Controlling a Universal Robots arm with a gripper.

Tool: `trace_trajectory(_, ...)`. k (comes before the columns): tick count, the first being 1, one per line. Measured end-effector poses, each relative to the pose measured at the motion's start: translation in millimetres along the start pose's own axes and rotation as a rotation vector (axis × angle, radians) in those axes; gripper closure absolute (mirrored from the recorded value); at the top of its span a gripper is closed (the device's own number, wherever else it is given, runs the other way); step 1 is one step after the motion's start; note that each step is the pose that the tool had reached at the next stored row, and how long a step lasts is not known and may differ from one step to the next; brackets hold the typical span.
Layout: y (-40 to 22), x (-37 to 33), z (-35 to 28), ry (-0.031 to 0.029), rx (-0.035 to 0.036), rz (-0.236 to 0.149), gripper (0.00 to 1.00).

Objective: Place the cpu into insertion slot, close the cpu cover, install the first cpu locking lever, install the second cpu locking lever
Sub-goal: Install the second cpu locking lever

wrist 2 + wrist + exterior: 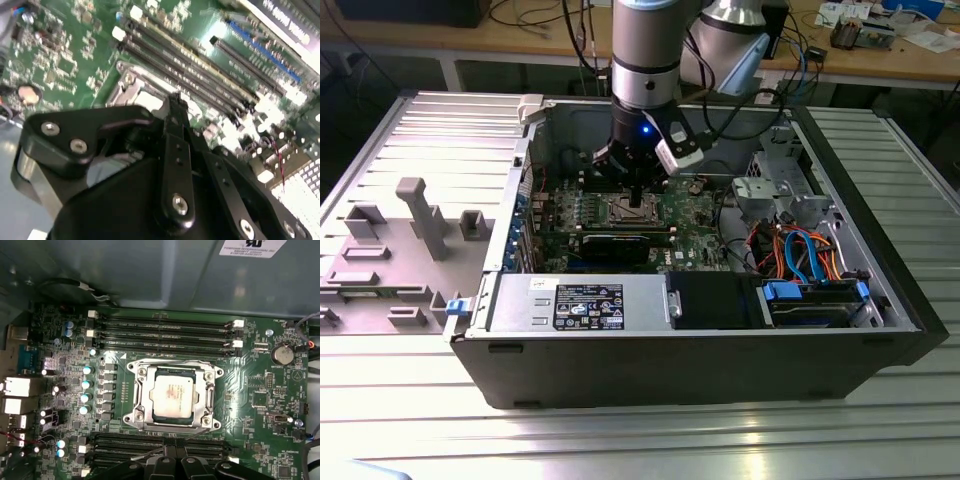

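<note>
The cpu [172, 394], a dull silver square, lies in the insertion slot [131, 417] on the green board. The cpu cover [172, 369], a silver frame, lies flat around the chip. A thin wire locking lever [200, 432] slants along the socket edge nearest the fingers; I cannot tell whether it is latched. In the first wrist view my gripper [176, 454] sits just off that edge, its black fingers together with nothing between them. In the second wrist view the gripper [175, 100] tip hangs beside the socket's silver rim [127, 82]. In the exterior view the gripper [638, 198] stands inside the computer case above the insertion slot [632, 210].
Long memory slots [165, 330] flank the socket on two sides. A black graphics card [620, 240], a power supply [585, 300], a drive cage [775, 195] and coloured cables [800, 250] fill the case. Case walls [510, 230] surround the board. Grey fixture blocks [420, 215] stand on the table at the exterior view's left.
</note>
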State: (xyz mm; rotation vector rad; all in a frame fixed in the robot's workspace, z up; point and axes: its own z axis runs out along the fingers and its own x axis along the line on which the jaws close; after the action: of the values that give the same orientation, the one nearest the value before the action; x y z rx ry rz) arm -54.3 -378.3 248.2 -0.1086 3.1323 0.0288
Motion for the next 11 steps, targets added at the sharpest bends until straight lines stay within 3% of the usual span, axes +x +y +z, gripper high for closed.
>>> trace_trajectory(11, -7.6, 17.6, 14.2, 0.0014, 0.0000, 0.000, 0.89)
